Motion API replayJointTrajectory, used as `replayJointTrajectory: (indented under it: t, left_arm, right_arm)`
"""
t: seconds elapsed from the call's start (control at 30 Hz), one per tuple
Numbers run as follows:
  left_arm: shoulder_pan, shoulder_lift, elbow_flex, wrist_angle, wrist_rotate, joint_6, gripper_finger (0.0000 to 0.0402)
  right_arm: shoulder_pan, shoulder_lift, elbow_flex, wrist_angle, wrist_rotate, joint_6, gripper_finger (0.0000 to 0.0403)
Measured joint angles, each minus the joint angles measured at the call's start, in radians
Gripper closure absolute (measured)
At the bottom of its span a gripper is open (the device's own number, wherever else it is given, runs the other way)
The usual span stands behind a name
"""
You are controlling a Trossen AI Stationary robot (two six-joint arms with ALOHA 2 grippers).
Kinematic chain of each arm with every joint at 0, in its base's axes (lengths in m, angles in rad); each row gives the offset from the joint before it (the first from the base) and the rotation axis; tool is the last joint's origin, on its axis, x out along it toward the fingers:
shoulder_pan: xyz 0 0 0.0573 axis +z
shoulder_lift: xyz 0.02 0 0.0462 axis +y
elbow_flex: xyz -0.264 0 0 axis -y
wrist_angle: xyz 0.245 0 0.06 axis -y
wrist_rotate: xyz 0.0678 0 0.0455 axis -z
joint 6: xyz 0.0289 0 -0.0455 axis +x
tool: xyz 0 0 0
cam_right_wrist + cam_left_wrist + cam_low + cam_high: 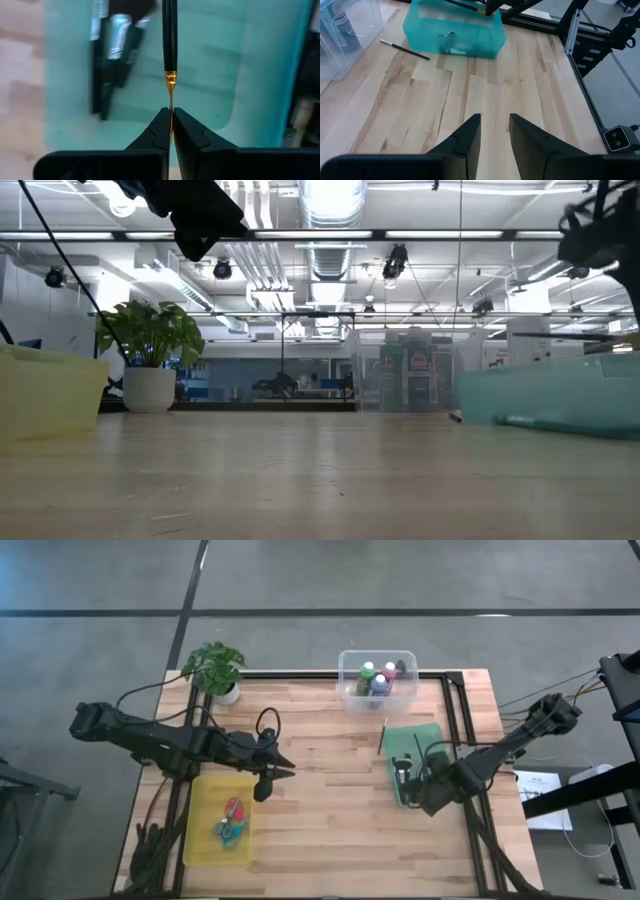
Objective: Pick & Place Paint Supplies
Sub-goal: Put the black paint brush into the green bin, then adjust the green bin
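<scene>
- Sorting well along: scissors (230,819) lying in the yellow tray (203,841) at the left front of the tabletop (330,790), paint bottles (378,678) standing in the clear tub (349,693) at the back edge.
- Right gripper (170,120) hanging over the teal tray (432,737) on the right side, fingers (152,137) pressed together on the thin end of a dark-handled brush (169,40) with a gold ferrule.
- Held brush pointing away from the gripper, out over the tray floor, not yet let go.
- Other dark brushes (112,55) already lying in the same teal tray, beside the held one.
- One loose brush (383,735) still lying on the bare tabletop, just beside the teal tray's left edge, between it and the clear tub.
- Left gripper (495,127) waiting over bare wood near the yellow tray, fingers (466,145) standing slightly apart, carrying nothing.
- Potted plant (216,668) standing at the back left corner, apart from the work.
- Judging two steps left: setting down the held brush, then fetching the loose one; no other stray supplies showing on the wood.
</scene>
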Motion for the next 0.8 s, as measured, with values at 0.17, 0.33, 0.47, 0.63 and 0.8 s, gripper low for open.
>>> replayJointTrajectory:
  t: [0.17, 0.33, 0.47, 0.63, 0.8]
  left_arm:
    - [0.0, 0.0, 0.0, 0.0, 0.0, 0.001, 0.0288]
    - [0.0, 0.0, 0.0, 0.0, -0.003, 0.001, 0.0288]
    - [0.0, 0.0, 0.0, 0.0, -0.003, 0.001, 0.0288]
    - [0.001, 0.0, 0.0, 0.0, -0.009, 0.02, 0.0288]
    - [0.003, 0.0, 0.0, 0.0, -0.011, 0.02, 0.0288]
  right_arm:
    - [-0.003, -0.055, -0.078, 0.032, -0.015, 0.034, 0.0382]
    - [-0.003, -0.079, -0.097, 0.04, -0.019, 0.029, 0.0324]
    - [-0.003, -0.09, -0.091, 0.036, 0.011, 0.028, 0.0276]
    - [-0.067, -0.096, -0.073, -0.032, 0.051, 0.03, 0.0259]
    - [-0.259, -0.094, -0.075, -0.06, 0.049, -0.091, 0.028]
